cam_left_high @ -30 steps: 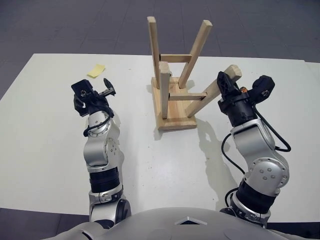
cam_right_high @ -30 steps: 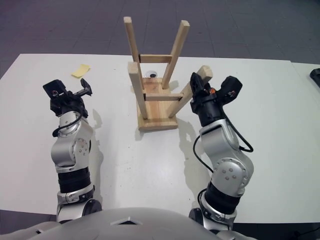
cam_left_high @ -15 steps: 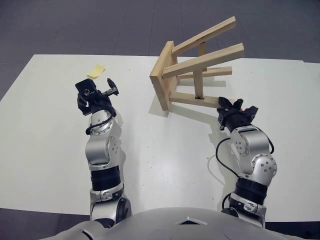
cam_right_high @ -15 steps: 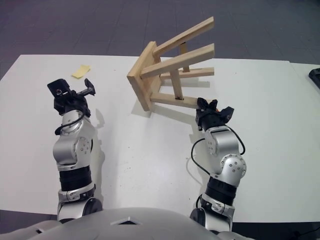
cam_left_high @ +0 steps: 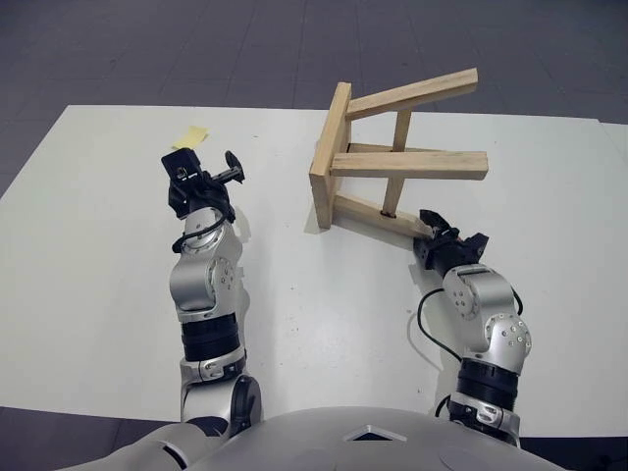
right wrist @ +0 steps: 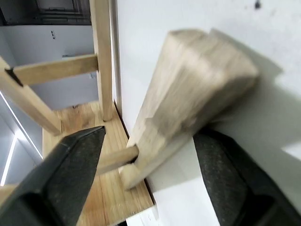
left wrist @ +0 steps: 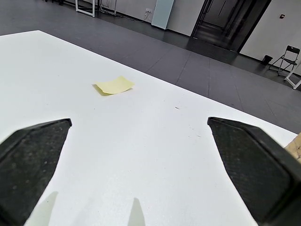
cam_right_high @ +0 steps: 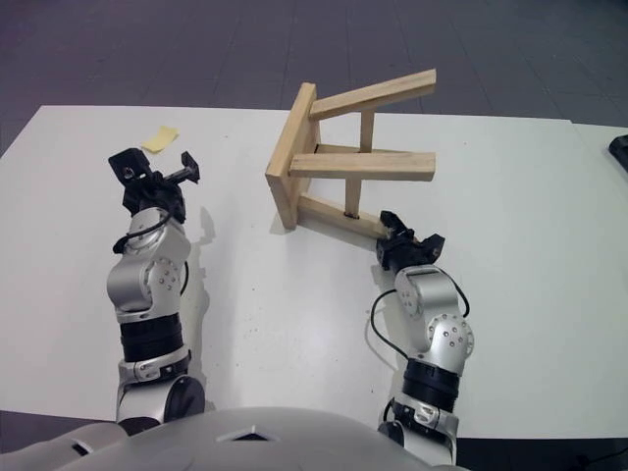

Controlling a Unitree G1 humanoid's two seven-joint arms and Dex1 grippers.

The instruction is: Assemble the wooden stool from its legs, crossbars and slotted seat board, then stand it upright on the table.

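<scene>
Head views: the stool (cam_left_high: 412,164) lies on its side on the table (cam_left_high: 98,245), seat board (cam_left_high: 329,157) on edge, legs pointing to the robot's right. The right gripper (cam_left_high: 433,228) sits at the tip of the lowest leg (cam_left_high: 378,212), and the left gripper (cam_left_high: 218,177) is raised near a yellow note (cam_left_high: 189,136). Left wrist view: its fingers (left wrist: 33,160) are spread wide and hold nothing. Right wrist view: the jaws are released and straddle the leg tip with a gap on one side, a crossbar (right wrist: 56,68) beyond.
</scene>
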